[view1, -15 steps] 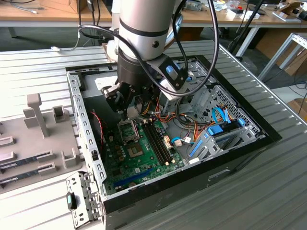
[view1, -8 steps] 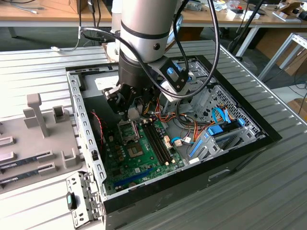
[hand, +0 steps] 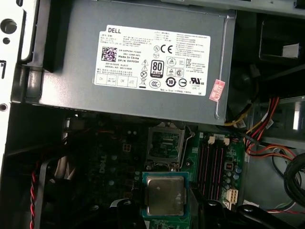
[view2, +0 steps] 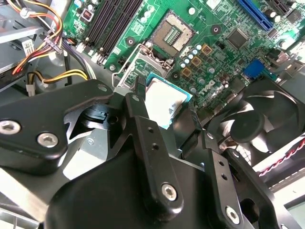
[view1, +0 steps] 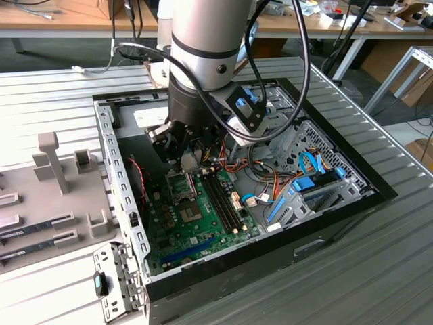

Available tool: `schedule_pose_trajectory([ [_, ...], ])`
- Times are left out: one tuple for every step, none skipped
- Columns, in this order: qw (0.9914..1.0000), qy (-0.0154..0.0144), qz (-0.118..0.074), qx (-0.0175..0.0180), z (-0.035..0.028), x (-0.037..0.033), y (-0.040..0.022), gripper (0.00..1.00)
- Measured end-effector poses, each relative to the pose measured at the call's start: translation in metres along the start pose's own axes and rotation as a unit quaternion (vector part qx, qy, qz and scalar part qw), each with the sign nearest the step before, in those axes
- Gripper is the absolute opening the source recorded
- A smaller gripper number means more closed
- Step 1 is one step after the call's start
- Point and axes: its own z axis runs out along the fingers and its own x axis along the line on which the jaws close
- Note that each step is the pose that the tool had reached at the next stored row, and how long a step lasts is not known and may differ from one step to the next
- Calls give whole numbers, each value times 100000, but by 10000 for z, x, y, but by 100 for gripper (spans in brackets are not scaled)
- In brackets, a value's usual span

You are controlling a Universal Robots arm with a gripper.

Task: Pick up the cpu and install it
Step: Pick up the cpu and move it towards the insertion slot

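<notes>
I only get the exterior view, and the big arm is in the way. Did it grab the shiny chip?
Observer: Yes. In the second wrist view the gripper is shut on the cpu, which sits between its two black fingers.
Operator: Is it in its hole already?
Observer: Not yet. In the first wrist view the socket on the board is empty, and the cpu is held apart from it.

My exterior view looks down at a slant on the open computer case (view1: 111, 156) from well back. Both wrist views ride close over the motherboard (view2: 219, 28), sharing its socket (hand: 165, 143) and the cpu (hand: 165, 195).
</notes>
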Motion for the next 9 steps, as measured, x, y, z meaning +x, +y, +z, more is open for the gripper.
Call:
schedule_pose_trajectory([
  [100000,2,1,6,3,-3,-1,47],
  [100000,4,1,12,9,-6,-4,47],
  [100000,4,4,13,12,-7,-6,47],
  [100000,3,0,12,15,-9,-8,47],
  [100000,1,0,9,20,-12,-13,47],
  [100000,0,1,9,25,-15,-21,47],
  [100000,0,0,13,27,-16,-25,47],
  [100000,0,1,9,29,-18,-30,47],
  [100000,3,0,11,35,-22,-40,47],
])
